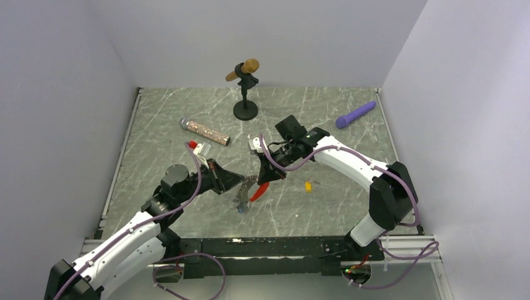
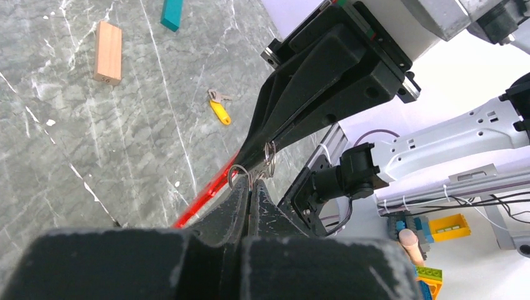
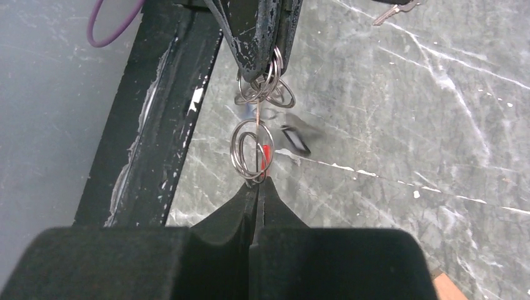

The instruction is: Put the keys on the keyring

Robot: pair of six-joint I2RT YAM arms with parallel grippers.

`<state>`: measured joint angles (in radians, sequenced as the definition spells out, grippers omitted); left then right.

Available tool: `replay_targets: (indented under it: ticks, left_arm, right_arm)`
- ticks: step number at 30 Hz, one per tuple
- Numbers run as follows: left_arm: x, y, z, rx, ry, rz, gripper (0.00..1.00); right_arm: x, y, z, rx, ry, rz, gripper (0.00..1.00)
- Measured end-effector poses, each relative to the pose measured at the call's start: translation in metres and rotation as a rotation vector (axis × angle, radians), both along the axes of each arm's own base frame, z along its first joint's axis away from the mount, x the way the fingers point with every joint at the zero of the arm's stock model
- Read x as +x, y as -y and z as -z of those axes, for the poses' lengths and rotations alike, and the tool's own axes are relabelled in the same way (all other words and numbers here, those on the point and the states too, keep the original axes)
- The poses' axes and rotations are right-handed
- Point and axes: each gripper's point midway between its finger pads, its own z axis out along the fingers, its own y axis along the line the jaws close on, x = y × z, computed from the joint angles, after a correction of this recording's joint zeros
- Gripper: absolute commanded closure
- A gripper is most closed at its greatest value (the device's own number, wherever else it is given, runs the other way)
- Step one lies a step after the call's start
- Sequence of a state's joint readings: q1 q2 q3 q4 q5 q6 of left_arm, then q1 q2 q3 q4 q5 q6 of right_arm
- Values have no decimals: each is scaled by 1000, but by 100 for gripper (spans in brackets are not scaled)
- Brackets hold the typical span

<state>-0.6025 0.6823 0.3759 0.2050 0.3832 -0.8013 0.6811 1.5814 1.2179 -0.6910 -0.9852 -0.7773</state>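
Note:
My left gripper (image 2: 251,182) is shut on a cluster of silvery rings of the keyring (image 3: 265,87), held above the table. Facing it, my right gripper (image 3: 256,182) is shut on the rim of a lower wire ring (image 3: 251,149) of the same chain. The red fob (image 2: 205,195) hangs slanting beside both fingertips. A black-headed key (image 3: 294,139) dangles, blurred, under the rings. From above, the grippers (image 1: 245,182) (image 1: 261,180) meet tip to tip, with keys (image 1: 240,203) hanging below, one blue at its end. A yellow-tagged key (image 1: 308,185) lies on the table to the right.
A salmon block (image 2: 108,52) and a teal block (image 2: 171,14) lie on the marble. A purple stick (image 1: 355,115) is at the back right, a microphone stand (image 1: 245,94) at the back centre, a glittery microphone (image 1: 205,131) to its left.

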Motion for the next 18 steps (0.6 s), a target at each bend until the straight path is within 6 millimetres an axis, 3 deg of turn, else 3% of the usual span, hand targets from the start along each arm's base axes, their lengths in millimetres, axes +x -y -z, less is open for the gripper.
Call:
replay_targets:
  ticks: [1, 4, 5, 8, 10, 12, 16, 18]
  left_arm:
    - [0, 0, 1, -3, -8, -1, 89]
    - [0, -2, 2, -2, -9, -5, 45]
    - [1, -3, 1, -2, -3, -11, 34]
    - [5, -16, -3, 25, 30, -58, 18]
    - [5, -26, -10, 55, 74, -91, 13]
    - [2, -34, -25, 69, 140, -113, 15]
    - [-6, -40, -56, 66, 259, -105, 33]
    - [-8, -36, -59, 79, 273, -69, 41]
  right_arm:
    - [0, 0, 0, -1, 0, -1, 100]
    - [0, 0, 0, -4, -2, -7, 100]
    - [0, 1, 0, -7, -2, -8, 100]
    - [-1, 3, -1, -17, -10, -8, 100]
    - [0, 5, -2, -21, -14, -3, 100]
    - [2, 7, -2, -21, -16, 4, 100]
    - [4, 8, -4, -23, -19, 11, 100]
    - [6, 7, -5, -21, -17, 11, 100]
